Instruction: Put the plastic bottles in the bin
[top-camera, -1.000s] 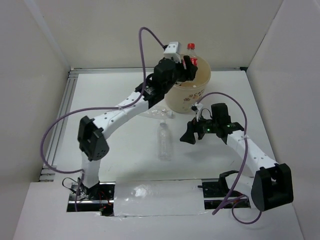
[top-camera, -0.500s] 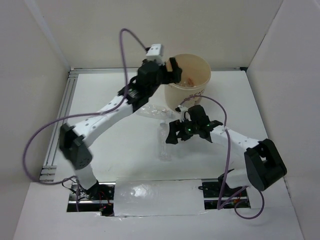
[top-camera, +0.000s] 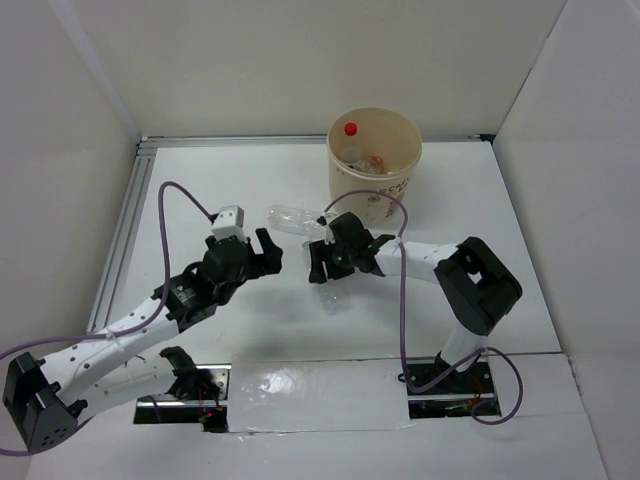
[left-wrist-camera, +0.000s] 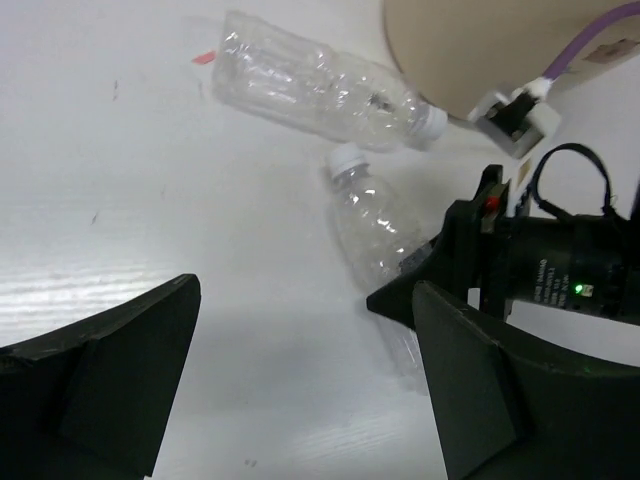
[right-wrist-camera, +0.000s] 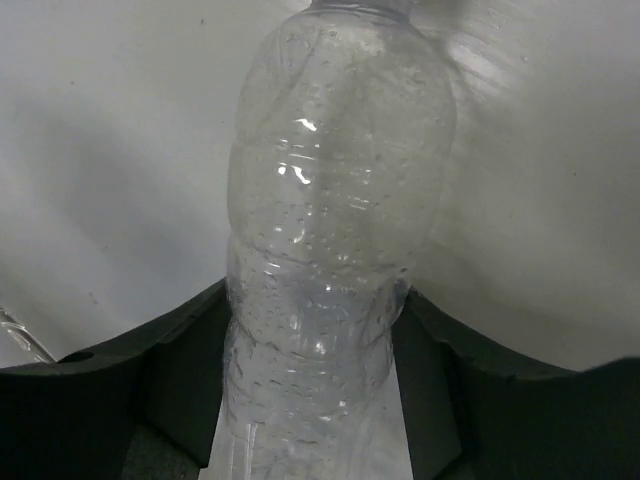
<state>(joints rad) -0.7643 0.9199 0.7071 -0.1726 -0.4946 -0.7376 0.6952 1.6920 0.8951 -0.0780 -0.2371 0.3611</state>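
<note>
The beige bin stands at the back and holds bottles, one with a red cap. Two clear white-capped bottles lie on the table in front of it. One lies beside the bin's base and also shows in the left wrist view. The other lies nearer, and my right gripper is shut on its body, fingers pressed against both sides. My left gripper is open and empty, well above the table to the left of the bottles.
White walls enclose the table on the left, back and right. A metal rail runs along the left edge. The bin's wall is close behind the far bottle. The right arm's purple cable loops over the table.
My left arm has pulled back from above the bin to the near left, and the red-capped bottle it held now lies in the bin. My right gripper has moved left onto the near clear bottle.
</note>
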